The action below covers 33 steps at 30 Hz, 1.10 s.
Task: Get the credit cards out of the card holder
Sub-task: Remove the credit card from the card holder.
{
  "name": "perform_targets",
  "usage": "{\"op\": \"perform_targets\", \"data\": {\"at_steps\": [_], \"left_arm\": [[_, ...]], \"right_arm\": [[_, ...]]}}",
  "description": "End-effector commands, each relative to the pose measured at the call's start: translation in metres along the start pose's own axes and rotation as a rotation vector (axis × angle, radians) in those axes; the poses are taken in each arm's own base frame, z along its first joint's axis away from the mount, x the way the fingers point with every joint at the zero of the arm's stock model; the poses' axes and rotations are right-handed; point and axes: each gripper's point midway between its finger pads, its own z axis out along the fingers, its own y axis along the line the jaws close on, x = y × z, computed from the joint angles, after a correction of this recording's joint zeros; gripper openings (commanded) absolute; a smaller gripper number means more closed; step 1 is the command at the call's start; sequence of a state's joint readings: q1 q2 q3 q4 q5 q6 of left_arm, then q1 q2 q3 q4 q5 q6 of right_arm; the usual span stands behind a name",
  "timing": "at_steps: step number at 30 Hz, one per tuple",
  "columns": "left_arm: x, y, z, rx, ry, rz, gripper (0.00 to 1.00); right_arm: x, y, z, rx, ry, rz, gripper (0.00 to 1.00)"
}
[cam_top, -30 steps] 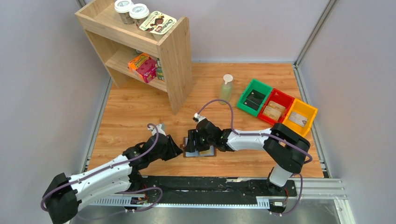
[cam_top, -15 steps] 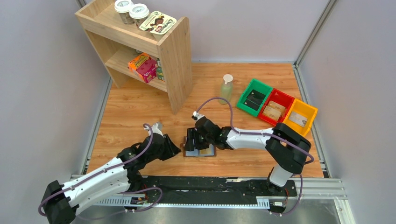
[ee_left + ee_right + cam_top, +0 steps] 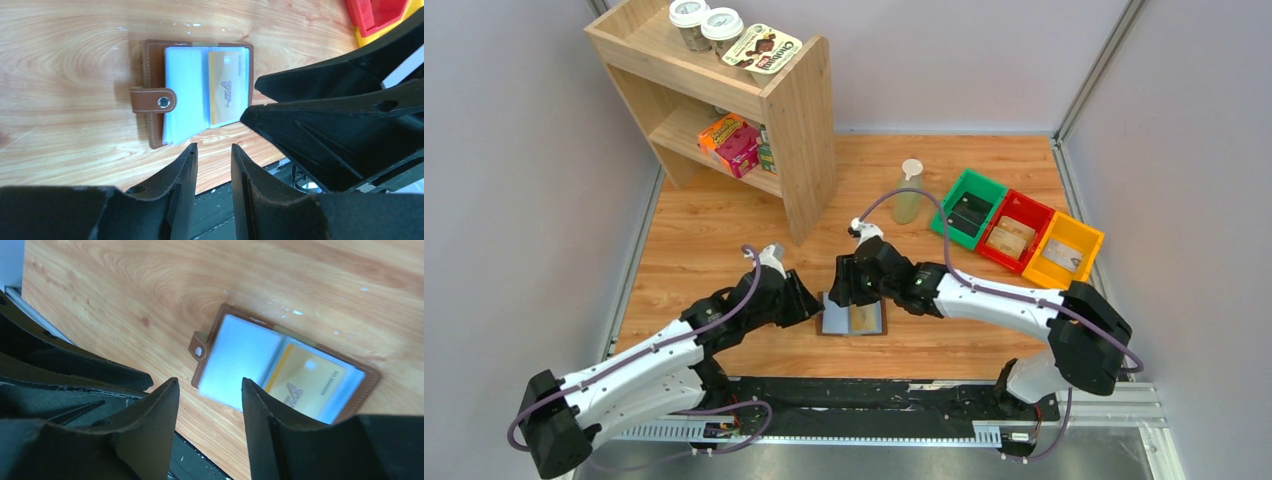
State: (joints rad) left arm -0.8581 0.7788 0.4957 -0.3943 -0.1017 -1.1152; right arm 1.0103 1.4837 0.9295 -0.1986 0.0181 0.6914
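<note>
The card holder [image 3: 852, 320] lies open and flat on the wooden table [image 3: 714, 250], close to the near edge and right between the two arms, so the job looks to be at its very start: the holder is spread, but no card is out of it. From the left wrist view I can make out the brown leather cover, its snap tab [image 3: 153, 100] folded in over the pale blue clear sleeves, and one tan-gold card [image 3: 228, 86] sitting under plastic in the right-hand half. Whether more cards hide behind the other sleeves I can't tell. The left gripper [image 3: 213, 148] hovers just off the holder's near edge, its jaws drawn close with only a slim gap and nothing between them. The right gripper [image 3: 210, 382] hangs above the holder from the right side, jaws set wider and equally empty. Neither one touches the leather as far as I can see. My guess is that the next move needs one arm to pin the holder down, probably by the cover or the tab side, while the other works a fingertip onto the exposed edge of the gold card and slides it out through the sleeve's mouth. That will be fiddly: the card is thin and slick, and the light holder will likely drag along if it isn't held.
</note>
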Motion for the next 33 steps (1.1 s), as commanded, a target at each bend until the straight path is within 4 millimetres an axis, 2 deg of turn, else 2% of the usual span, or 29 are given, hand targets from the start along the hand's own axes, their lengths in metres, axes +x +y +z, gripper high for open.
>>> {"op": "perform_targets", "data": {"at_steps": [1,6,11,18,22,27,33], "left_arm": [[-0.009,-0.038,0.005,0.095,0.013,0.037,0.39],[0.001,-0.051,0.029,0.119,0.082,0.047,0.39],[0.011,-0.046,0.053,0.096,0.117,0.045,0.39],[0.022,-0.033,0.078,0.057,0.147,0.048,0.4],[0.027,-0.027,0.09,0.057,0.147,0.033,0.45],[0.03,-0.024,0.098,0.066,0.154,0.024,0.48],[0.034,-0.006,0.104,0.048,0.141,-0.047,0.48]], "right_arm": [[-0.012,-0.038,-0.016,0.129,-0.06,0.006,0.48],[0.004,-0.062,-0.015,0.129,-0.032,0.078,0.36],[0.017,-0.075,-0.005,0.121,-0.003,0.118,0.3],[0.031,-0.083,0.007,0.083,0.052,0.17,0.28],[0.039,-0.091,0.01,0.095,0.082,0.191,0.27],[0.046,-0.097,0.014,0.103,0.106,0.207,0.27],[0.05,-0.1,0.015,0.109,0.122,0.216,0.26]]}}
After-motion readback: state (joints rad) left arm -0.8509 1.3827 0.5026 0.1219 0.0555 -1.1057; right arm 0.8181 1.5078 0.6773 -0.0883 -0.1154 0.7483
